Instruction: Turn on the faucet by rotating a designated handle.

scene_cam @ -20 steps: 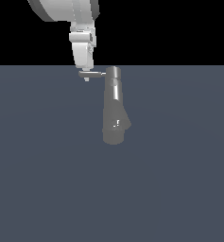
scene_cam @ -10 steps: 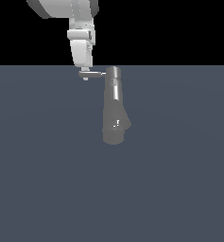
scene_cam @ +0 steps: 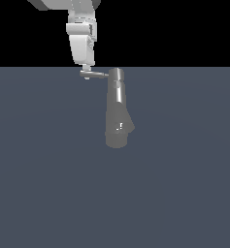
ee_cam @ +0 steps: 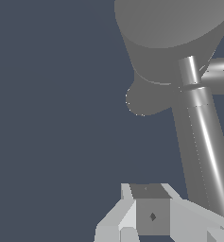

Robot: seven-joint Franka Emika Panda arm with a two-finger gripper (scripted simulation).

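A flat slate-grey bench (scene_cam: 48, 193) fills the lower part of the exterior view, with plain black behind it. The faucet (scene_cam: 117, 114) stands near the middle of the bench, a grey upright column with a wider base and a short spout stub low on the exterior view's right side. From its cap the handle (scene_cam: 98, 74) juts sideways toward the exterior view's left — a thin rod with a lighter tip.

The white arm comes down from above, and the hand (scene_cam: 87, 69) hangs nearly vertical with its fingertips right at the handle's outer end, apparently touching it. Whether its fingers are spread or closed, I cannot tell. In the wrist view the handle (ee_cam: 205, 142) runs long and bright beside the pale fingers (ee_cam: 127, 217).

The bench lies bare and wide on all sides of the faucet — its far edge meets the black just above the cap
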